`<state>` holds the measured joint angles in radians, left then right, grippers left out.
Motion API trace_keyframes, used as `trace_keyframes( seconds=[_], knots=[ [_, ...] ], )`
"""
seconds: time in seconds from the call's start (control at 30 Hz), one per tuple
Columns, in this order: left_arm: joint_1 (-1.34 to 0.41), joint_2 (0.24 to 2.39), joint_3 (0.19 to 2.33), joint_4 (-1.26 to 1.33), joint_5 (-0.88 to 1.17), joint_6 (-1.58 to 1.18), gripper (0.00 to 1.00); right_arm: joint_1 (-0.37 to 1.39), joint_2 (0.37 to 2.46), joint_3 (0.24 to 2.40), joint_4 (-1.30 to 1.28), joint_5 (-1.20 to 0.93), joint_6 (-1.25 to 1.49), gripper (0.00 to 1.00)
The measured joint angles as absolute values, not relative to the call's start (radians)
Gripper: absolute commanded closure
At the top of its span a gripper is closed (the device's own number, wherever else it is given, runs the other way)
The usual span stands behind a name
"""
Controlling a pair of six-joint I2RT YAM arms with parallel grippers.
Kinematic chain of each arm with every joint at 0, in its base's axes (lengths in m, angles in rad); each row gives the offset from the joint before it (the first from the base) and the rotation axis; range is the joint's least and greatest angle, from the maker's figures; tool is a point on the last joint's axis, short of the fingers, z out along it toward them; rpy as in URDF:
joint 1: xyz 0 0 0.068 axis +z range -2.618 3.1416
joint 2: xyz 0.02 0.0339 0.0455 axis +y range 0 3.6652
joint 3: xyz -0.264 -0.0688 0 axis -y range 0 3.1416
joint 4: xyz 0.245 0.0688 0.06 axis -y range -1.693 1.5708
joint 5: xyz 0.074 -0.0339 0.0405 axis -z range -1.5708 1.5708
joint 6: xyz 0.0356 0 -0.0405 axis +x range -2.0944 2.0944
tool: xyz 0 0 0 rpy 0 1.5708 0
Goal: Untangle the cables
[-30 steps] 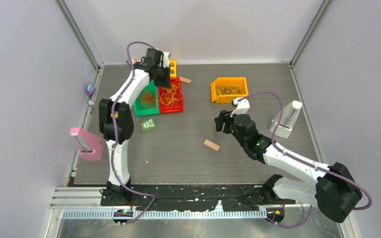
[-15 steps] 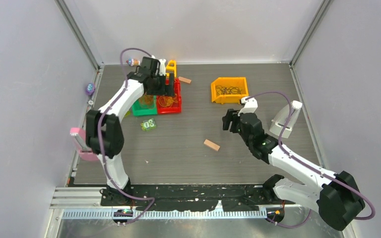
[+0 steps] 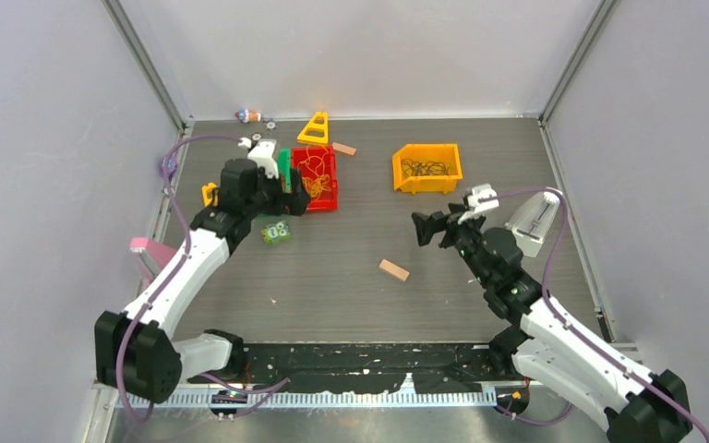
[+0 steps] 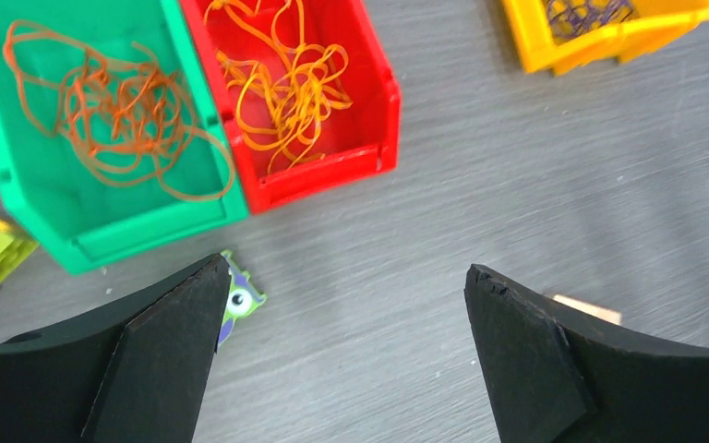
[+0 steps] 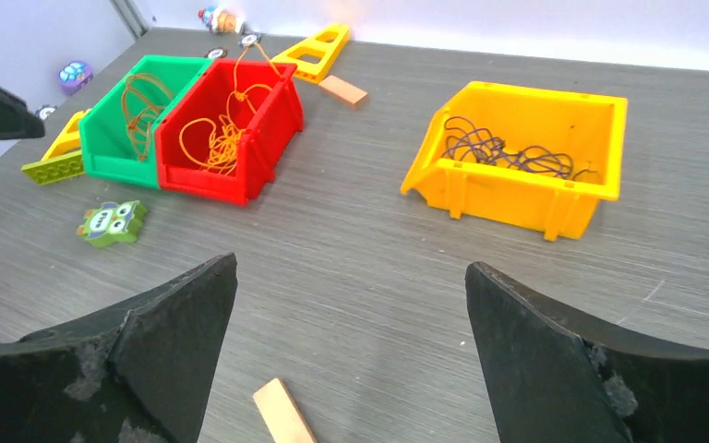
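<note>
Only the wrist views are showing the orange cable (image 4: 111, 111) lying in the green bin (image 4: 102, 235). The yellow cable (image 4: 286, 88) is filling the red bin (image 4: 332, 173), and the dark cable (image 5: 508, 152) is spreading along the yellow bin (image 5: 517, 198). All are loose clumps, pointing nowhere. The left hand (image 4: 342, 360) and right hand (image 5: 351, 360) are gaping wide, empty.

Yellow cables (image 4: 284, 90), red bin (image 4: 325, 181)
</note>
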<state>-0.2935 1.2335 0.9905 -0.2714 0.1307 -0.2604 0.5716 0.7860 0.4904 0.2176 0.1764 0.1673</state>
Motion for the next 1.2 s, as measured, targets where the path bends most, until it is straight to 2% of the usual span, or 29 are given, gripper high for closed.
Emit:
trace_keyframes(
  seconds=[0.17,0.3,0.47,0.53,0.67,0.9,1.13,1.2],
  knots=[
    [-0.295,1.119,0.816,-0.182,0.046,-0.223,0.01,0.57,0.649,0.323,0.323,0.24,0.109,0.0],
    [-0.294,1.047,0.681,-0.078,-0.049,-0.174,0.0,0.546,0.662,0.3,0.339,0.323,0.058,0.02],
    [-0.29,0.948,0.452,0.159,-0.22,-0.064,0.01,0.385,0.702,0.255,0.434,0.389,0.019,0.06],
    [-0.282,0.95,0.398,0.236,-0.275,-0.024,0.0,0.275,0.746,0.224,0.498,0.392,0.013,0.01],
    [-0.259,0.986,0.367,0.367,-0.369,0.026,0.0,0.163,0.896,0.188,0.661,0.405,0.004,0.0],
    [-0.203,1.008,0.266,0.616,-0.396,0.076,0.05,0.113,1.133,0.139,0.887,0.363,-0.028,0.0],
    [-0.147,1.047,0.264,0.654,-0.358,0.087,0.01,0.094,1.301,0.153,1.029,0.306,-0.038,0.0],
    [-0.136,1.023,0.227,0.707,-0.335,0.085,0.04,0.094,1.356,0.167,1.045,0.291,-0.043,0.0]
  ],
)
